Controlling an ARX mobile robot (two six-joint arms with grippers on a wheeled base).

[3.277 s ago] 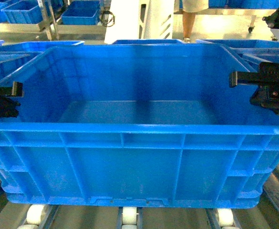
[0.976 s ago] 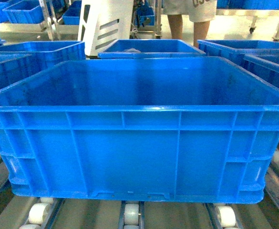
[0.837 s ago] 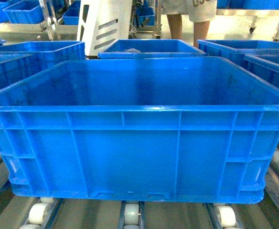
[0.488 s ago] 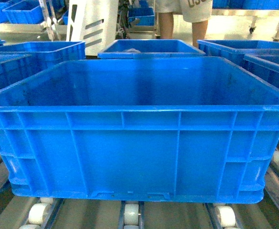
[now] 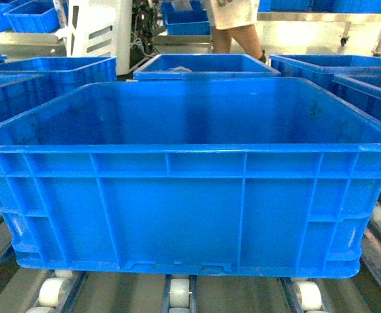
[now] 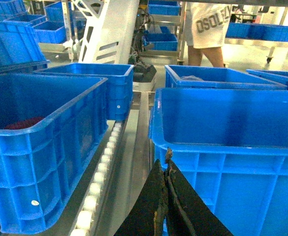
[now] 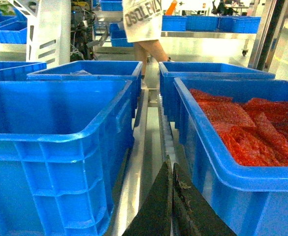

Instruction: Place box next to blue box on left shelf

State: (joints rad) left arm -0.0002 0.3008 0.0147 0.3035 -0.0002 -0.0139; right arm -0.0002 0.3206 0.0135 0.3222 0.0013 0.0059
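Note:
The box [image 5: 190, 215], a large bright blue open-top crate, is empty and sits on the white wheels of the left shelf [image 5: 178, 293]. Neither gripper shows in the head view. In the left wrist view my left gripper [image 6: 164, 157] is shut and empty, low by the box's [image 6: 232, 142] near left corner. Across a roller rail [image 6: 102, 167] stands the neighbouring blue box [image 6: 45, 147]. In the right wrist view my right gripper [image 7: 172, 164] is shut and empty. It hangs in the gap to the right of the box [image 7: 50, 147].
A blue crate of red bags [image 7: 242, 128] stands close on the right. More blue crates [image 5: 206, 65] stand behind the box. A person [image 5: 232, 26] and a white machine [image 5: 99, 29] are beyond the shelf.
Both grippers, at the box's side rims 3.3 s ago, have left the head view. Over the last second the box stays put; the person and white machine shift left in the background.

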